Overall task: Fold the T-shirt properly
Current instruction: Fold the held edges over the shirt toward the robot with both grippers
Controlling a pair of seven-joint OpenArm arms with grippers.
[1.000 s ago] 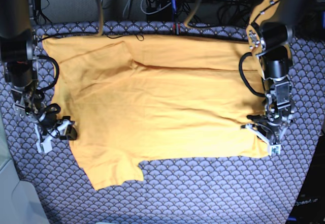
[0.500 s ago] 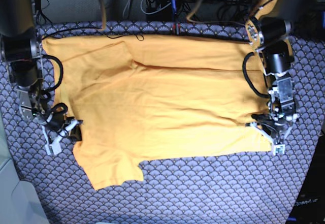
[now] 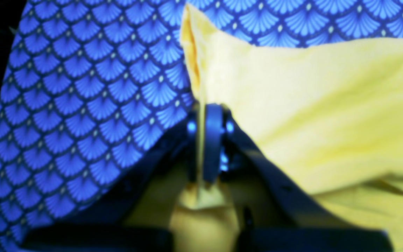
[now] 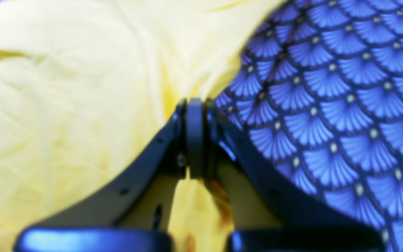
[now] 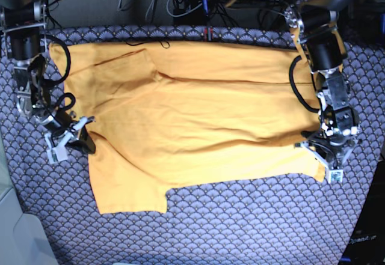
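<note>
One soft yellow T-shirt (image 5: 192,115) lies creased on scallop-patterned cloth (image 5: 240,229). The left tool (image 3: 205,147) and the right tool (image 4: 194,140) each pinch its edge, clamped tight

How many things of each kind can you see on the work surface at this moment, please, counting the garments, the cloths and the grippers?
Yellow-orange T-shirt: 1
Blue-grey scallop-patterned cloth under it: 1
Grippers, both shut on the T-shirt's edge: 2, the left gripper and the right gripper
Total: 4
</note>
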